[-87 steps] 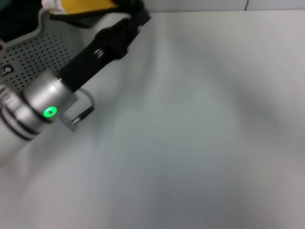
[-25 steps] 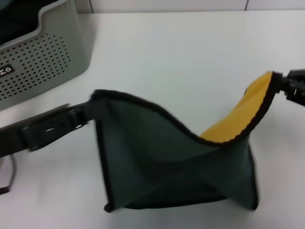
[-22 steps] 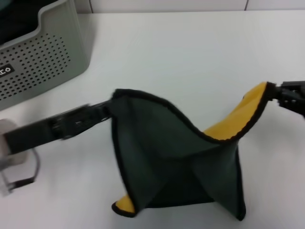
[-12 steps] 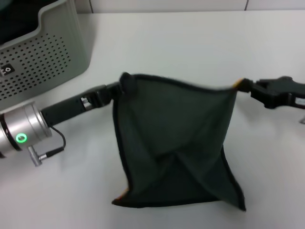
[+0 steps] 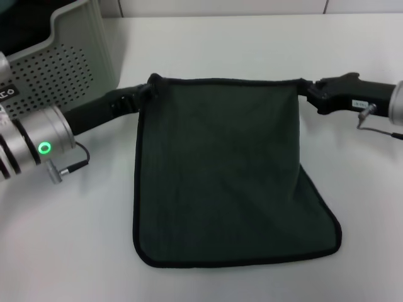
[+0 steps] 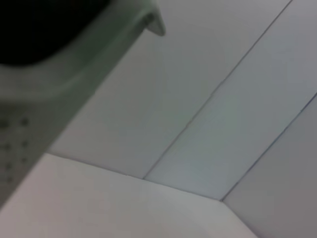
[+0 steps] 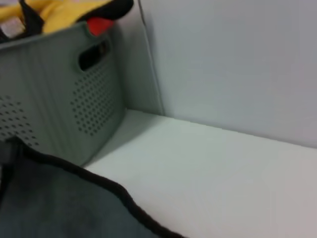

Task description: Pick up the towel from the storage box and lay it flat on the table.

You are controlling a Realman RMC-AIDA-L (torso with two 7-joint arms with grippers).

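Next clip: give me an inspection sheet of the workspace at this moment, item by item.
Surface: white table, bare around the towel.
Job's things: dark green towel with black edging spread on the table; grey perforated storage box at far left.
Clutter: yellow, black and red cloth items in the box.
Grippers: left hand shut on the towel's far left corner; right hand shut on the far right corner.
Cables: thin cables by both wrists.
Surroundings: pale wall panels.

Yellow cloth (image 7: 59,12) with black trim and a red item (image 7: 99,25) heaped at far left; pale wall panels (image 7: 237,64) behind.
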